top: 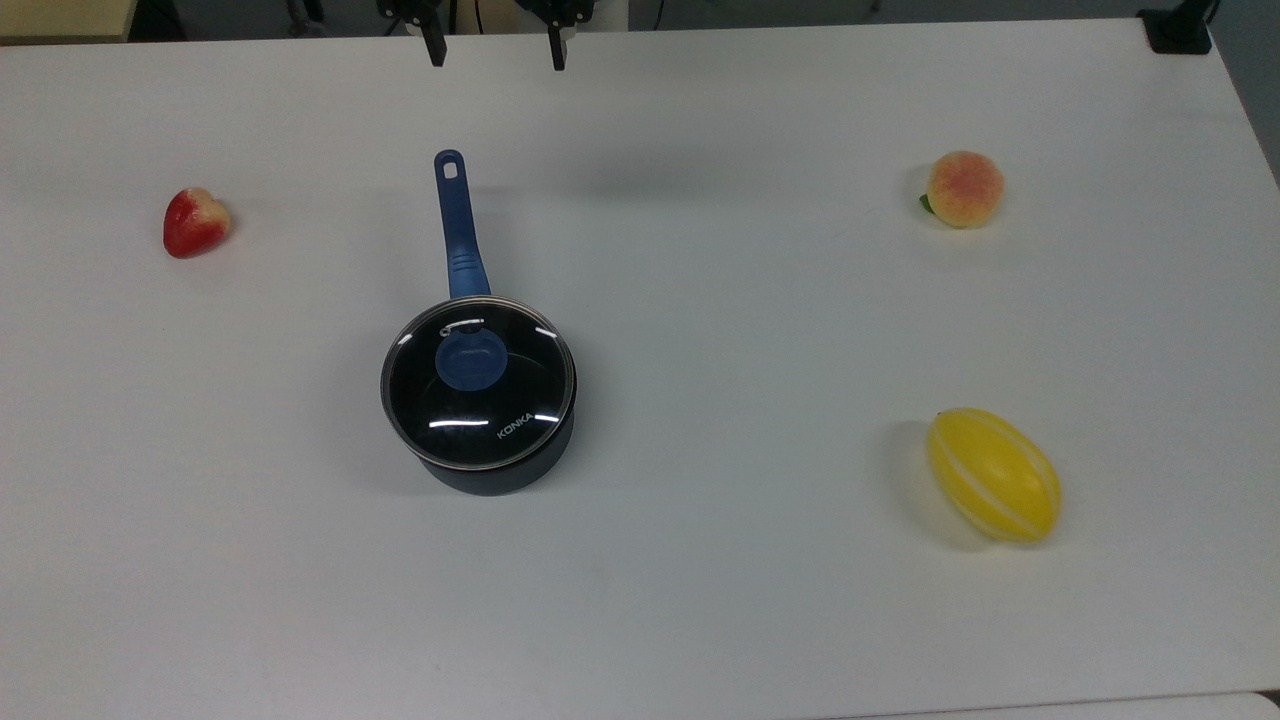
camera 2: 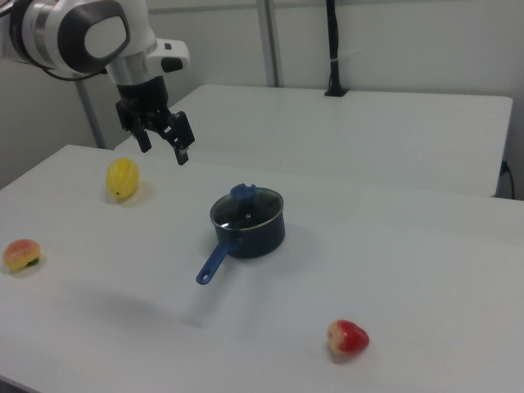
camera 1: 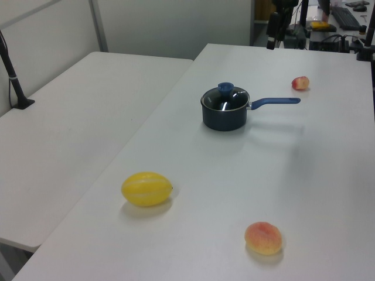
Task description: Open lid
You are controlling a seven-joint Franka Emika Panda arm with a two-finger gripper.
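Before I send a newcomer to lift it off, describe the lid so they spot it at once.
On the white table stands one black saucepan with a long blue handle. The lid sits on top of it: a round clear glass disc with a thin steel rim, white KONKA lettering and a blue knob at its middle.

Legible text: one item. White "KONKA" lettering stood on glass of lid (top: 478,384), near rim at top view's lower right, running slantwise along edge. Lid sat on saucepan (top: 500,470). Lettering could not be read in left view or right view. No other labels, numbers or signs could be read.
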